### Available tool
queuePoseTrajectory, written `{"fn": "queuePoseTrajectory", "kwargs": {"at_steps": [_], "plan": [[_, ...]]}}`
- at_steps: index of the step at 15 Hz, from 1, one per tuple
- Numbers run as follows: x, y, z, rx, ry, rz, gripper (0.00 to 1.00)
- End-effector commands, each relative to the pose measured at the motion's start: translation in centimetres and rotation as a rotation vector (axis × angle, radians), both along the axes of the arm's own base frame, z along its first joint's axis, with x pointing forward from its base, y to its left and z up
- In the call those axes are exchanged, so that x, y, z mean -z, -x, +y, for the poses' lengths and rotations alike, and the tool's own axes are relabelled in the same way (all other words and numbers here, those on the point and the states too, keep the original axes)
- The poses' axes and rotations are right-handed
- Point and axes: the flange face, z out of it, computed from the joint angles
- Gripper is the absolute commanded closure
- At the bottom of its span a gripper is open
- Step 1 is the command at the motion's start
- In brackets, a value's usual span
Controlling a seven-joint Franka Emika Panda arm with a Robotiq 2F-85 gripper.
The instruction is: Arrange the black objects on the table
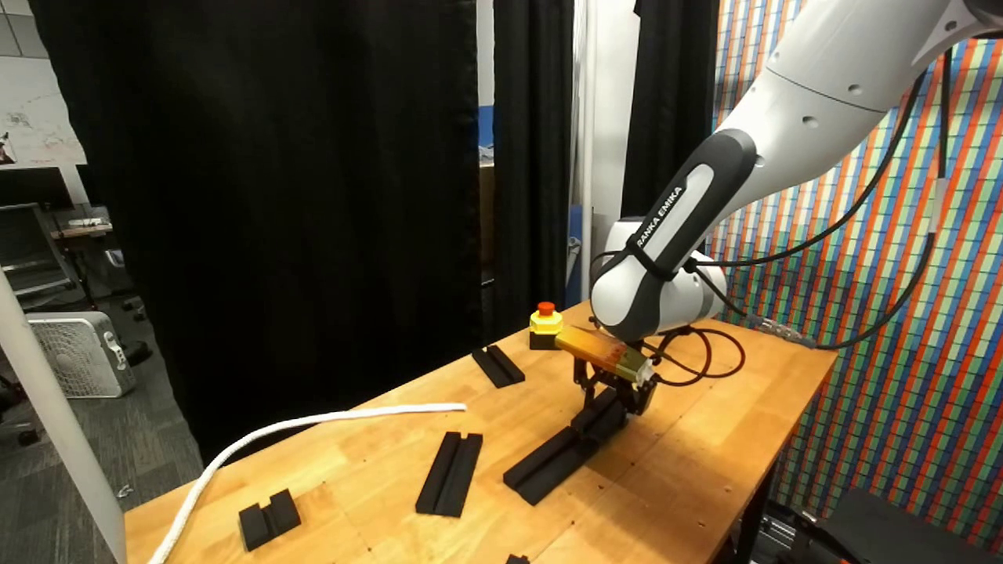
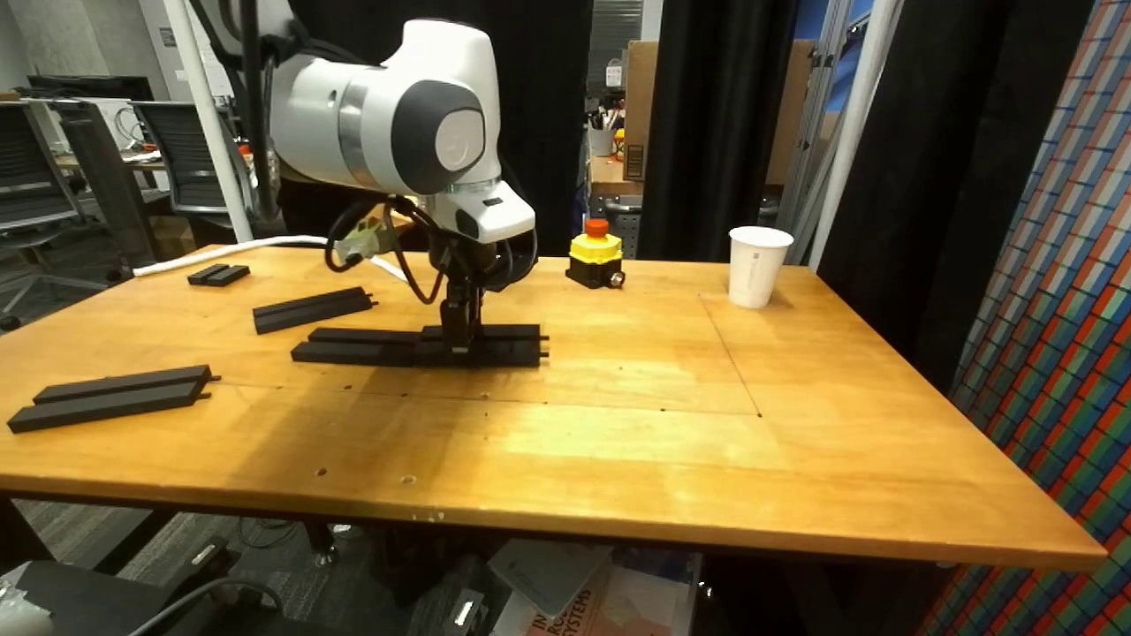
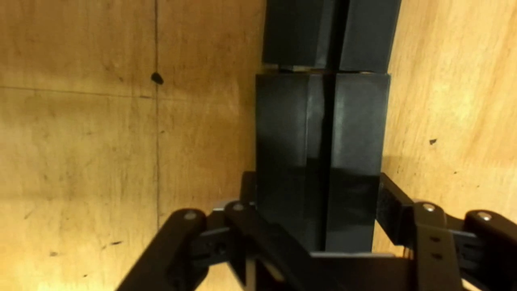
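Robot hand (image 3: pixel 317 196) is grasping a grooved black block (image 3: pixel 359 121) by its sides, holding it end to end with another black bar (image 1: pixel 552 466) on the tabletop (image 2: pixel 707 468). They are seemingly being aligned; closing the narrow gap is probably calling for a straight push next.

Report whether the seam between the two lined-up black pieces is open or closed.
Slightly open: the wrist view shows a thin gap between the near black piece and the far black piece.
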Motion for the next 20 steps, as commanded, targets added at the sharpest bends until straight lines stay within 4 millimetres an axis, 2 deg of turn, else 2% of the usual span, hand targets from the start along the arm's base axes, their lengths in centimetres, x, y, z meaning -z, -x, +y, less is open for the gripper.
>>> {"fn": "queuePoseTrajectory", "kwargs": {"at_steps": [1, 10, 20], "plan": [[-0.7, -0.9, 0.2, -0.039, -0.022, 0.031, 0.55], [-0.1, -1.7, 0.6, -0.03, -0.014, 0.037, 0.55], [0.4, -1.4, 0.5, 0.006, -0.003, 0.053, 0.55]]}}
